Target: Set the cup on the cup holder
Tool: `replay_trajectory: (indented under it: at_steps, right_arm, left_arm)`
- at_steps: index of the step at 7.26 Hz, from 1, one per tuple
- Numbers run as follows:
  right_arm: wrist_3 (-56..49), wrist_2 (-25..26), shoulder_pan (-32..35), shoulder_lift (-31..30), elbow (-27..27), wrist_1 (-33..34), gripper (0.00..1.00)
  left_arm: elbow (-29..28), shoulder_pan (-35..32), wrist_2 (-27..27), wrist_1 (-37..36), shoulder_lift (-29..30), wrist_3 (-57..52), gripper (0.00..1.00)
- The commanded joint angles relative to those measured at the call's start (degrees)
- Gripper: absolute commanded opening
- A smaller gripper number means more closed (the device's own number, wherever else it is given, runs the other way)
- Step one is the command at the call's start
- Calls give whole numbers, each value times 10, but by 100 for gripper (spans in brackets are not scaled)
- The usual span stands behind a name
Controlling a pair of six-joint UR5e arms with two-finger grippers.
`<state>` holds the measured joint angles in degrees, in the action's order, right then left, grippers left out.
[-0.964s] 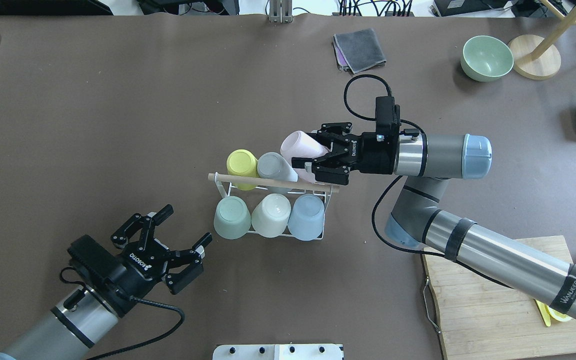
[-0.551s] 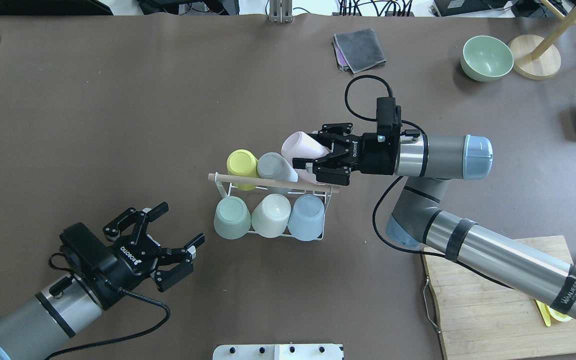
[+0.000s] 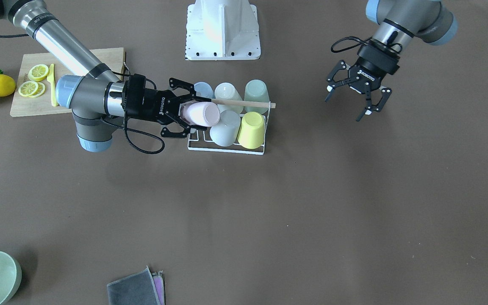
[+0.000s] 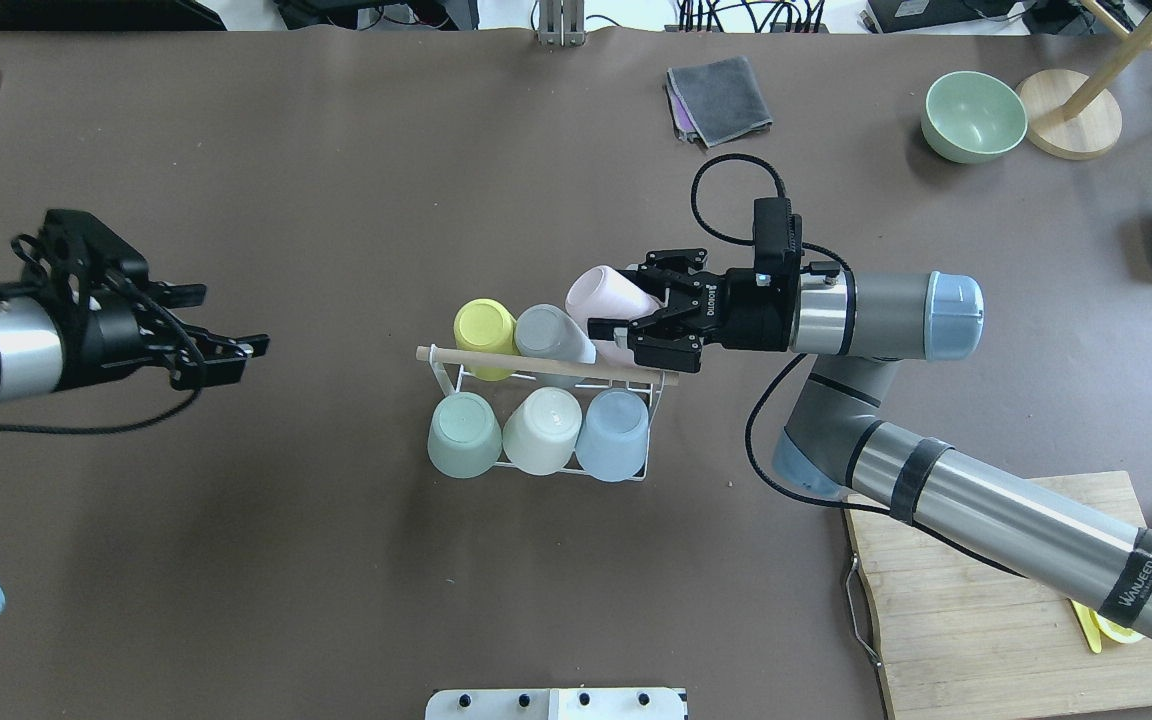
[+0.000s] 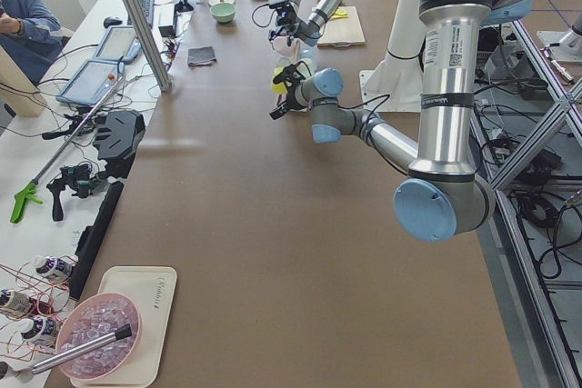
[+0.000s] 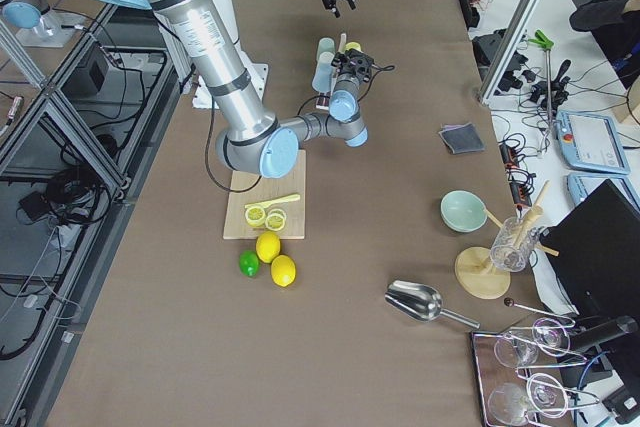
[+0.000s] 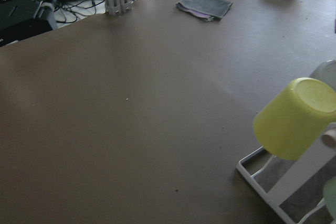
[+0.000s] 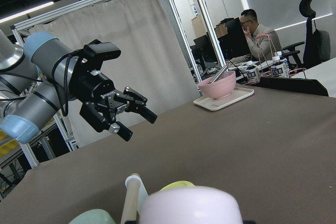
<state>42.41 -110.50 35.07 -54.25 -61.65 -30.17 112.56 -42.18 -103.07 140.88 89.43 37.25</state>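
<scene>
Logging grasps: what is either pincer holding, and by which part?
Right pincer grips the pink cup by its wall near the open rim; left pincer is open and empty.

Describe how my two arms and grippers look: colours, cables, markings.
The left arm and right arm are silver-grey tubes with pale blue joint caps and black bands; one band on the right carries white lettering. The left gripper and right gripper are black, with linked two-finger jaws and white lettering. A black cable loops at each wrist beside a black camera box.

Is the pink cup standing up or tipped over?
Tipped over. The pink cup lies sideways in the right gripper, its flat bottom facing away from the arm.
</scene>
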Motion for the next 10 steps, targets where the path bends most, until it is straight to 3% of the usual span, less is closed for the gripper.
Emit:
replay_trajectory:
  at_steps: [1, 2, 3, 4, 5, 6, 7, 10]
  right_arm:
    - [3, -1, 0, -1, 0, -1, 0]
    - [3, -2, 0, -1, 0, -1, 0]
    - [5, -2, 0, -1, 0, -1, 13]
    - [6, 0, 1, -2, 0, -1, 61]
    - [1, 6, 2, -2, 0, -13, 100]
    - [2, 6, 6, -2, -1, -16, 100]
    - [5, 6, 13, -2, -4, -16, 100]
    - [7, 5, 31, 0, -7, -17, 100]
  left_arm:
    - [-6, -161, -198, -166, -22, 6, 98]
    - [-15, -246, -246, -248, -41, 3, 98]
    - [-46, -322, -311, -310, -54, -13, 98]
    - [-61, -378, -344, -422, -77, -126, 98]
    - [-64, -435, -345, -572, -78, -289, 98]
    - [-67, -474, -343, -657, -78, -382, 98]
    - [-73, -498, -335, -668, -95, -428, 98]
    - [-81, -499, -337, -677, -99, -430, 98]
